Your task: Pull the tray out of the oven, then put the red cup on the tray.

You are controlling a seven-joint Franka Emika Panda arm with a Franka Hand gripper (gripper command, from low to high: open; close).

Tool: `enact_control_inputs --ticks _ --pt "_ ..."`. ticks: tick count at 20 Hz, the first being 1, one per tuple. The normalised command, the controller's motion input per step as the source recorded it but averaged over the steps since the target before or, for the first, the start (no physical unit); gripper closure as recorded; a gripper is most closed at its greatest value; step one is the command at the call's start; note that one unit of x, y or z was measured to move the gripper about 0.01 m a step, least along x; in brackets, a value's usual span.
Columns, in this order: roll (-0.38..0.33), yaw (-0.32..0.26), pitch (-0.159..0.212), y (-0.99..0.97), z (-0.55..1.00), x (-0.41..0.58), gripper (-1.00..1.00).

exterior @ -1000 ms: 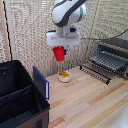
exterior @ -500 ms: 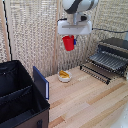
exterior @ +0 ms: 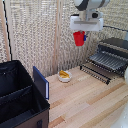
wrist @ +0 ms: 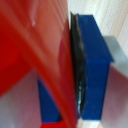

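My gripper (exterior: 80, 33) hangs high in the air, shut on the red cup (exterior: 79, 38), which dangles below the white hand. It is well above the table, between the white bowl and the oven (exterior: 114, 49) at the exterior view's right. The dark ribbed tray (exterior: 108, 61) sticks out of the oven's front over the lowered door (exterior: 96, 72). In the wrist view the red cup (wrist: 35, 60) fills most of the picture, pressed against a blue finger pad (wrist: 95, 65).
A white bowl with yellow contents (exterior: 64, 75) sits on the wooden table near the wicker back wall. A big black bin (exterior: 17, 100) with a blue panel (exterior: 41, 82) beside it stands at the exterior view's left.
The gripper has carried the red cup upward and toward the exterior view's right, nearer the oven and tray.
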Motion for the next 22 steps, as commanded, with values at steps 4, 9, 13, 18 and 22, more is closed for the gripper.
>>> enact_control_inputs --ticks 4,9,13,18,22 --pt "0.009 -0.127 -0.05 -0.83 0.0 0.0 1.0" --pt "0.008 -0.12 -0.056 -0.85 0.0 0.0 1.0" --pt "0.038 -0.091 -0.063 -0.88 0.0 0.001 1.0" --pt "0.042 -0.093 -0.003 -0.87 -0.11 0.0 1.0" --pt "0.039 -0.099 0.024 -0.84 -0.24 0.004 1.0"
